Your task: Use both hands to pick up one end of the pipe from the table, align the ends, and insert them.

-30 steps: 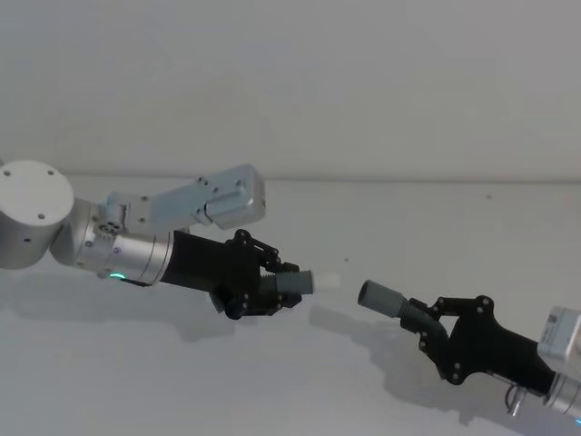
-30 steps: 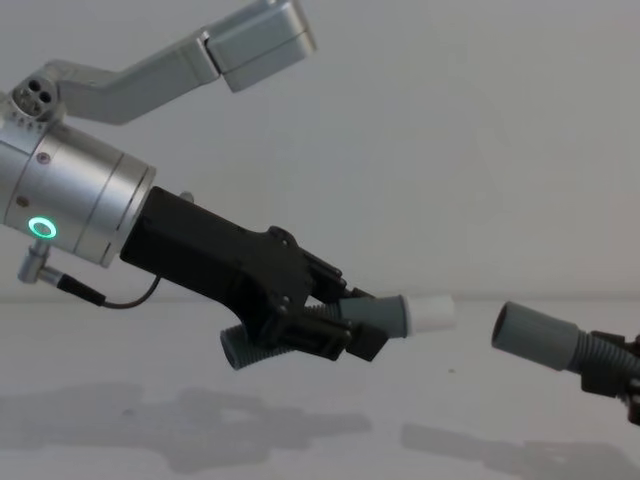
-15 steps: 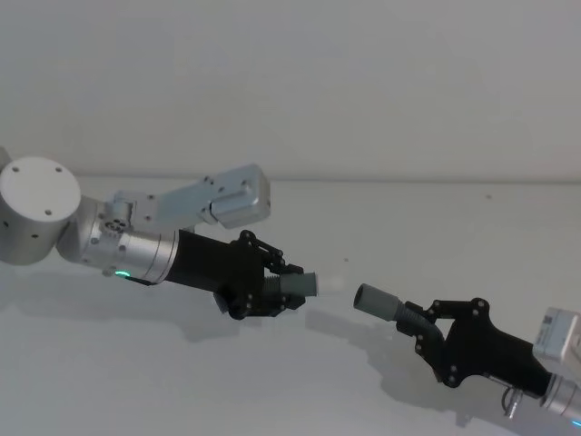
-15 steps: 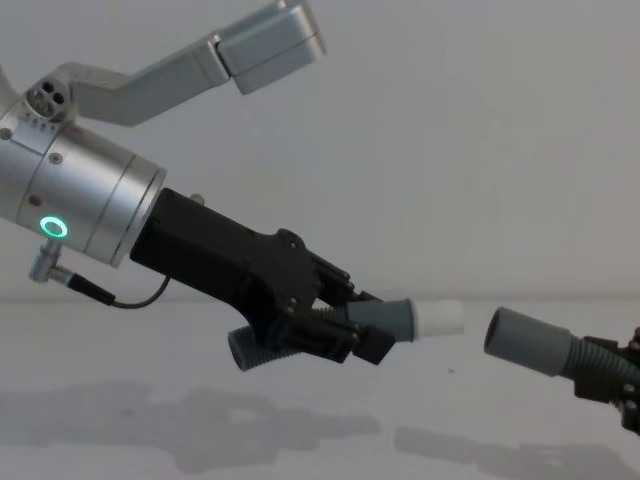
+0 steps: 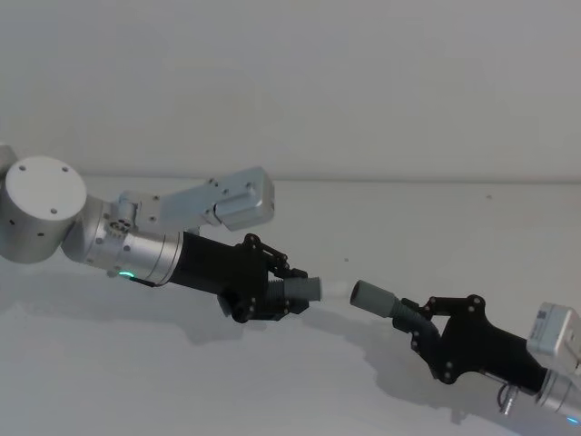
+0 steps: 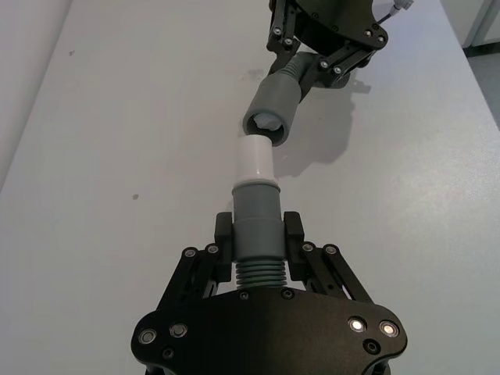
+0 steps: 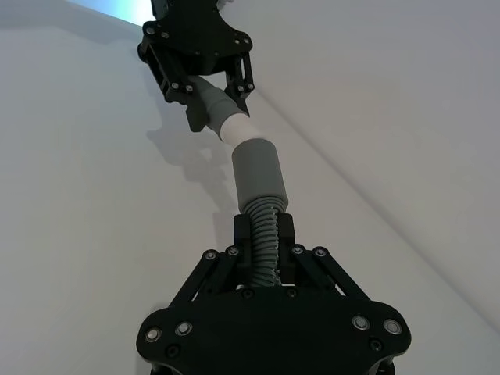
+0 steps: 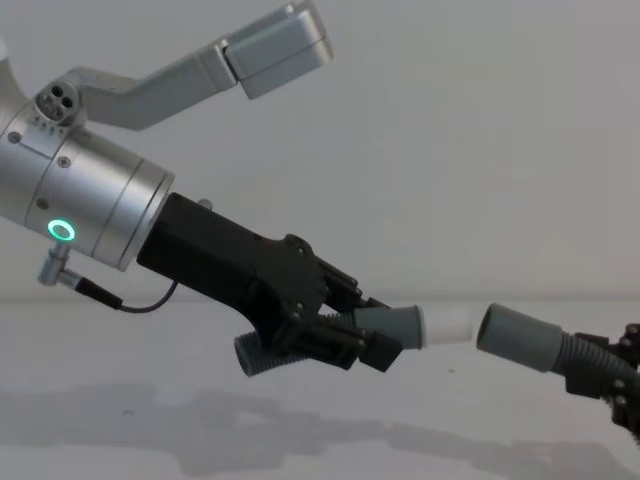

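The left claw (image 5: 277, 291) reaches in from the left on its silver wrist, whose green ring (image 8: 62, 231) glows. Its fingers are closed around the smooth grey cuff of one hose piece (image 8: 330, 330), just ahead of the ribs. The free tail of that piece (image 8: 255, 355) pokes out below and behind the claw. Past the cuff, the white spigot tip (image 8: 448, 325) points to the right, slightly downward.

The right claw (image 5: 425, 320) comes up from the lower right. It is closed on the ribs of the second hose piece (image 7: 264, 226), with the wide socket cuff (image 8: 515, 337) aimed back toward the left. The two ends face each other nearly in line. In the left wrist view a sliver of gap separates the tip (image 6: 255, 160) from the open socket mouth (image 6: 273, 109). In the right wrist view the tip (image 7: 234, 129) sits right at the rim of the cuff (image 7: 258, 172), and I cannot tell whether they touch.

Both pieces hang in the air above the white desk (image 5: 136, 381), and soft shadows (image 8: 250, 425) of the arms lie on it beneath them. A silver camera housing (image 8: 275, 50) on a bracket stands above the left wrist, clear of the hose. A thin dark cable (image 8: 110, 298) loops under the same wrist. A plain pale wall (image 5: 363, 82) rises behind the desk's far edge.
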You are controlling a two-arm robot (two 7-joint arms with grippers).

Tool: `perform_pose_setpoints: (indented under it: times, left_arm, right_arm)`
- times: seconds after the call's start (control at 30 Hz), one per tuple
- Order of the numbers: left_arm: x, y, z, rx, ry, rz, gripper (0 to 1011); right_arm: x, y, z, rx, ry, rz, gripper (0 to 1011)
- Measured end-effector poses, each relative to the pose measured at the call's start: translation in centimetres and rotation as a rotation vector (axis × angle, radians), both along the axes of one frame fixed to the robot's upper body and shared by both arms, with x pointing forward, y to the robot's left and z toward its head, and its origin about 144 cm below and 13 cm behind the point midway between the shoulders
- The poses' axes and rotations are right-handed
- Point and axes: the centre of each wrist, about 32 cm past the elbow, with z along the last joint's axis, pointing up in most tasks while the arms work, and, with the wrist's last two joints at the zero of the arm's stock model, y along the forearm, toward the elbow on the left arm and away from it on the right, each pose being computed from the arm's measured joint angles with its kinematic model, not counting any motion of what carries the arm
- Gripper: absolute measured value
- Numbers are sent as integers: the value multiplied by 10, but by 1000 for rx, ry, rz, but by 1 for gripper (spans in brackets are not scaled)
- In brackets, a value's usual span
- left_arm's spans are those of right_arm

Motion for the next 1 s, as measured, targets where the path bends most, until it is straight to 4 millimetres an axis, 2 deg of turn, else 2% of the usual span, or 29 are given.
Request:
perform_pose_setpoints:
  times: [1.0]
  left_arm:
    - [6,-5,0,5,21,-30,372]
  right_arm:
    - [5,2,-2,-8,2,2,163]
